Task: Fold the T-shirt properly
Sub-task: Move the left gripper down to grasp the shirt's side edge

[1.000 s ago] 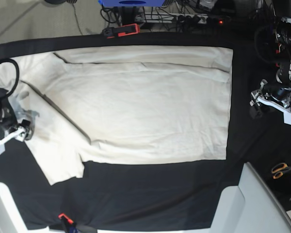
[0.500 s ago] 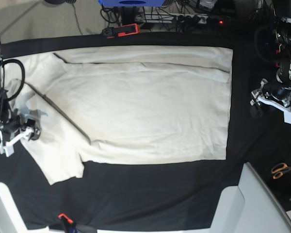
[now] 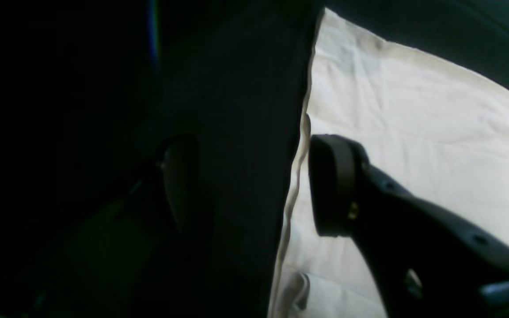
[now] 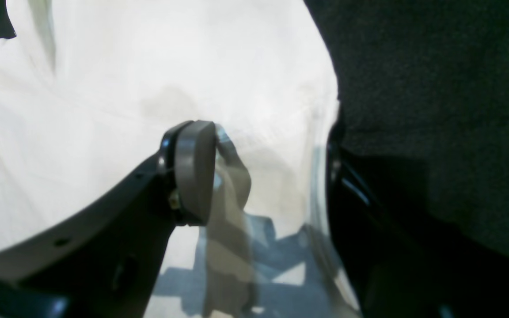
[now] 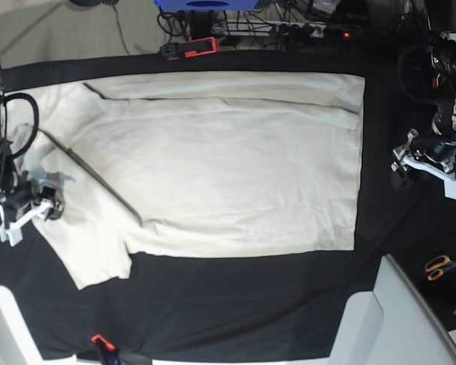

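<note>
**Cream T-shirt, spread flat on black table cloth**

Scissors (image 5: 443, 266), orange-handled, at the near right edge. No legible writing anywhere. T-shirt (image 5: 228, 171): soft, wrinkled cream cotton, lying flat across the black table cloth (image 5: 235, 304), one sleeve angled toward the near left. Right gripper (image 4: 263, 176): partly parted jaws straddling the sleeve's edge; grip uncertain. Left gripper (image 3: 245, 185): jaws apart, empty, beside the hem. Red-and-black clamp (image 5: 190, 48) at the far edge.

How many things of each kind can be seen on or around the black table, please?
T-shirt: 1
Black table cloth: 1
Robot grippers: 2, the left gripper and the right gripper
Scissors with orange handles: 1
Red and black clamps: 2
Total: 7
</note>
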